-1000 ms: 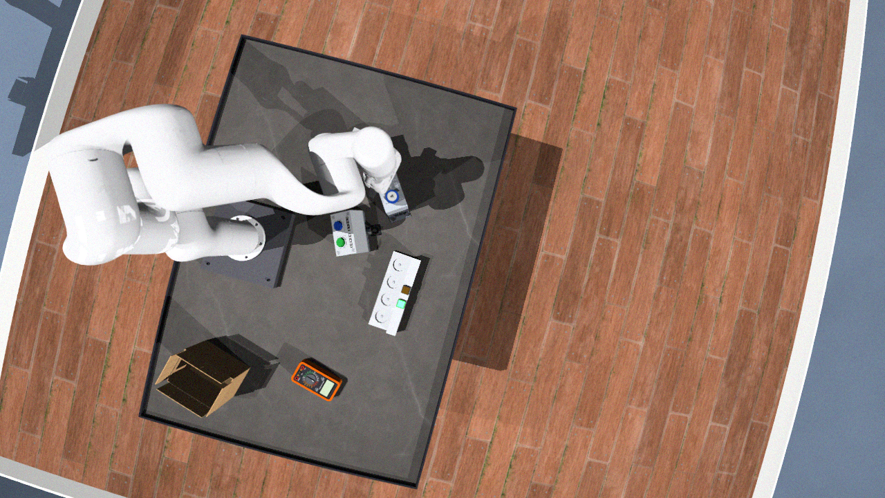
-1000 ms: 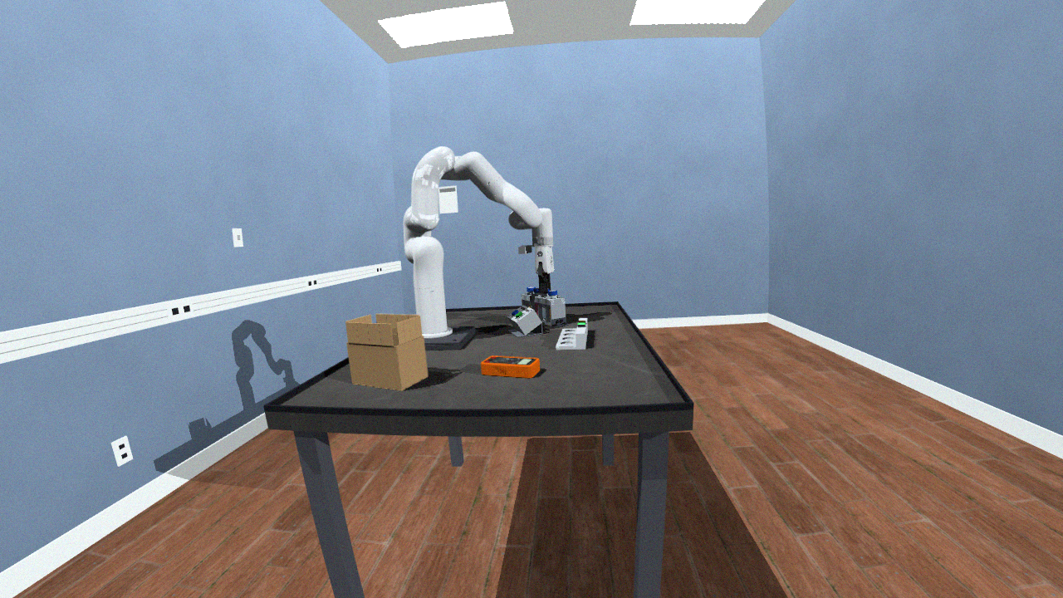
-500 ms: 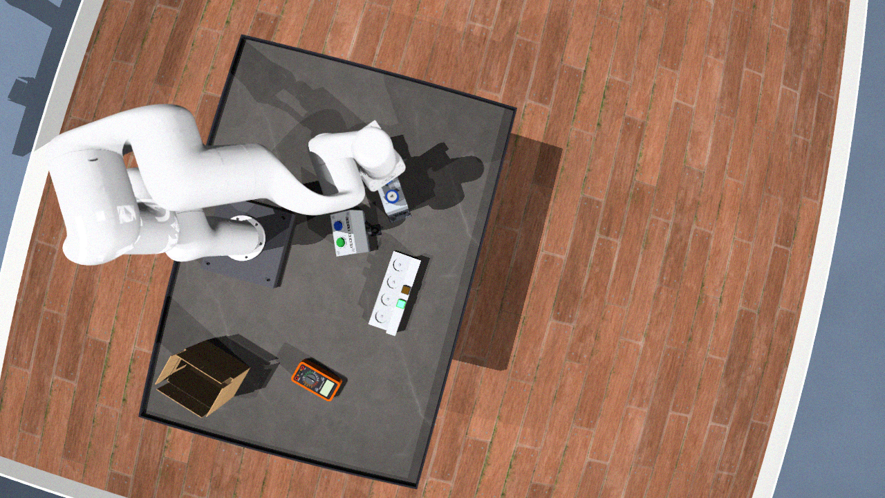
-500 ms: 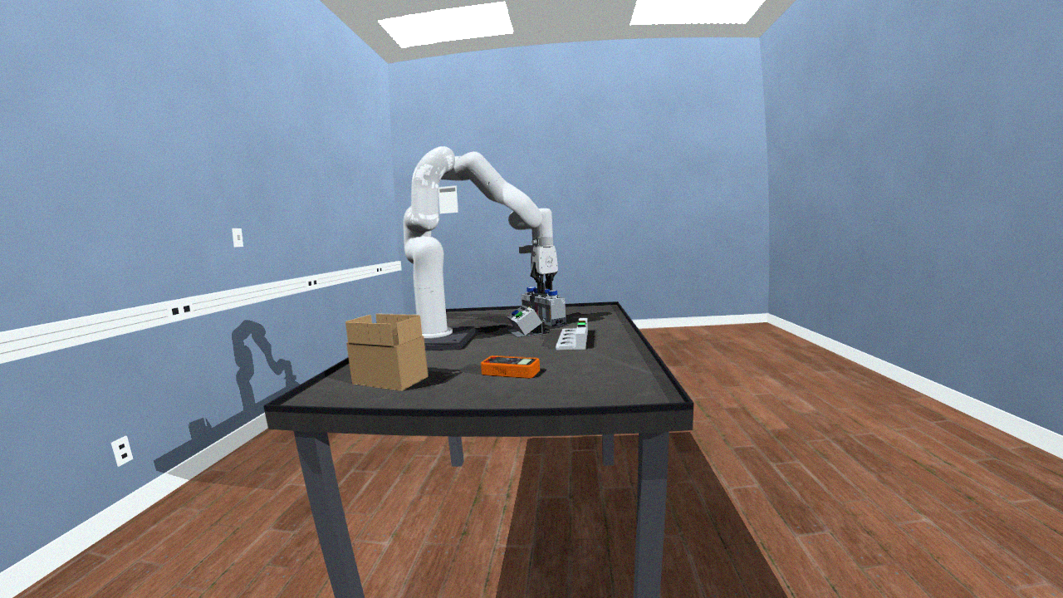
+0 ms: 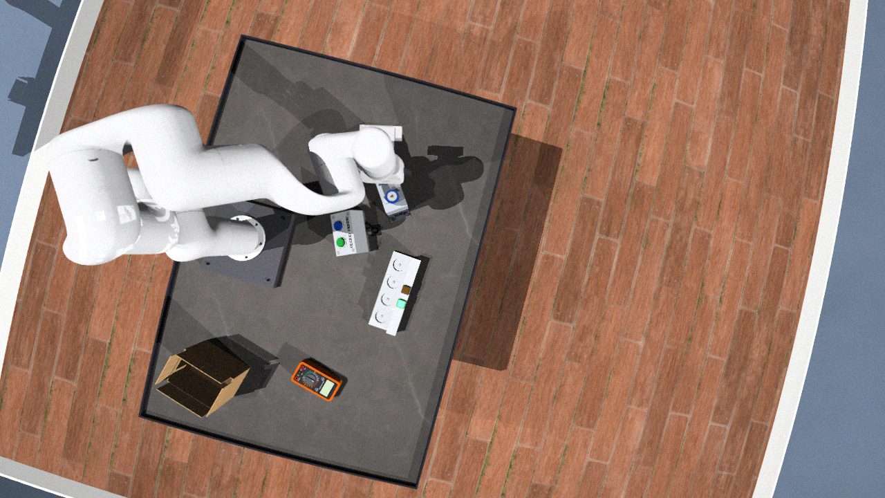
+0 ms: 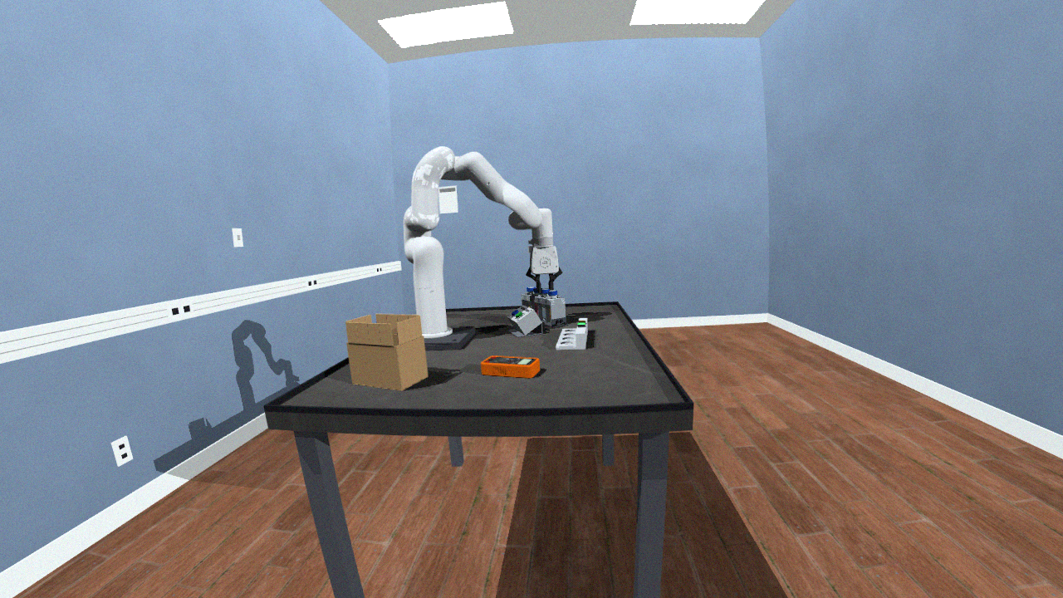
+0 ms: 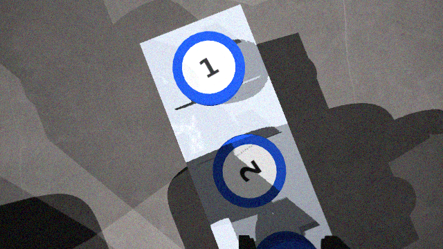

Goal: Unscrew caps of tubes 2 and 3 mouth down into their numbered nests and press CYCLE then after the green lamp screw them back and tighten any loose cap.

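Note:
The decapping station [image 7: 235,138] is a white block with blue-rimmed caps. Cap 1 [image 7: 208,68] and cap 2 [image 7: 249,171] sit on their tubes. My gripper [image 7: 287,243] is at the bottom edge of the wrist view, shut on the blue cap of tube 3 [image 7: 286,240], the one after cap 2 in the row; its number is hidden. In the overhead view the wrist covers most of the station, and only one cap [image 5: 390,195] shows. The cap tray [image 5: 395,292] has empty nests and its green lamp [image 5: 401,303] is lit. The key housing [image 5: 352,232] holds the blue key [image 5: 337,225] and the green key [image 5: 339,242].
A cardboard box [image 5: 200,376] and an orange multimeter [image 5: 317,379] lie at the table's far end from the station. The arm's base plate [image 5: 247,247] is beside the key housing. The table has a raised dark rim.

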